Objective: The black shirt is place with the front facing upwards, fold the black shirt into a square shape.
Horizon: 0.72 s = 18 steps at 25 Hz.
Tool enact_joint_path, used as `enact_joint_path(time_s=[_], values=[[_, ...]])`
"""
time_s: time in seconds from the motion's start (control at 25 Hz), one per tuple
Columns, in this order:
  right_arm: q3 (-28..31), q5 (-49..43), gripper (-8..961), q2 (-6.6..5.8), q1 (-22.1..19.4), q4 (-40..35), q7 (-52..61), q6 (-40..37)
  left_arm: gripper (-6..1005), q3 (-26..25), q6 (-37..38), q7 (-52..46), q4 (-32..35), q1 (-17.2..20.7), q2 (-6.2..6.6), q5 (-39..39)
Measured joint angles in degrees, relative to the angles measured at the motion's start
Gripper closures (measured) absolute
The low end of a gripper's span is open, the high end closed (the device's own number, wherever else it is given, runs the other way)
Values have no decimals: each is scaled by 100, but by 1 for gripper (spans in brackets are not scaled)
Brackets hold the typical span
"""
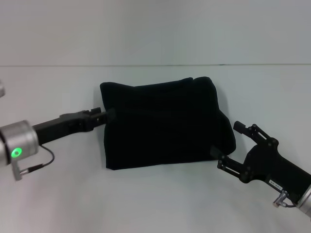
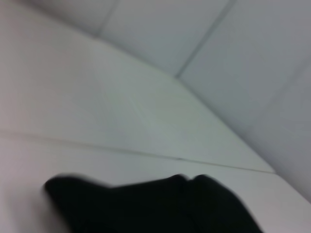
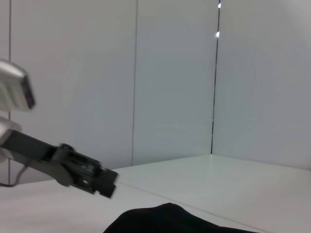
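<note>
The black shirt [image 1: 165,124] lies folded into a near-square block on the white table [image 1: 58,194], no lettering showing. Our left gripper [image 1: 108,115] hovers over the shirt's left edge, about a third of the way down; we cannot tell whether its fingers are parted or closed. Our right gripper [image 1: 228,144] sits at the shirt's near right corner, fingers spread wide and gripping nothing, seemingly framing that bulging side. We judge the left is on the move while the right waits at the opposite edge.
</note>
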Motion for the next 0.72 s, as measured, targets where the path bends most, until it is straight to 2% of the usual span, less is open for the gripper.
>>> enact_joint_path(time_s=[0.12, 0.28, 0.36, 0.56, 0.72], values=[[7, 0, 49, 0, -11, -10, 0, -43, 458, -197, 774, 1182, 398, 347, -150, -2], [10, 0, 49, 0, -19, -16, 0, -89, 287, -535, 1771, 2919, 497, 725, -329, -3], [11, 0, 49, 0, -24, -6, 0, -120, 212, -626, 2051, 3465, 499, 893, -386, 10], [-48, -32, 51, 0, -78, 34, 0, -200, 50, -642, 2436, 4018, 454, 1222, -386, 212], [-99, -42, 50, 0, -196, 114, 0, -275, 51, -753, 2512, 4070, 333, 1421, -350, 353]])
